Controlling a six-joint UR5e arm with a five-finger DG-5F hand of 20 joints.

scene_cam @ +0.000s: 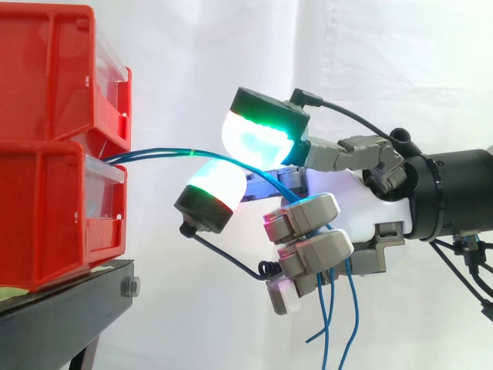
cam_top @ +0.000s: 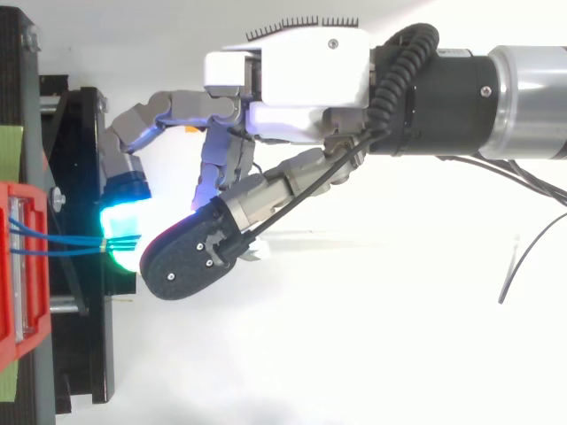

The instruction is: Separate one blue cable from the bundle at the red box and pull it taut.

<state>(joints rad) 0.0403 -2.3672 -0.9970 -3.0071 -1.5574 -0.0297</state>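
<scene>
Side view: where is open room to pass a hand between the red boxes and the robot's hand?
Free below the blue cables, bordered by red boxes, black stand and hand. Crowded between the pads, where the cables run.

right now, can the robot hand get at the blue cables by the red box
Probably yes: the robot hand has pads above and below the blue cables just off the red box, seemingly pinching them; nothing blocks.

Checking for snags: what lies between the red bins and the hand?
Only the blue cables, running from the red bins to the hand; the side view shows that stretch otherwise bare.
</scene>
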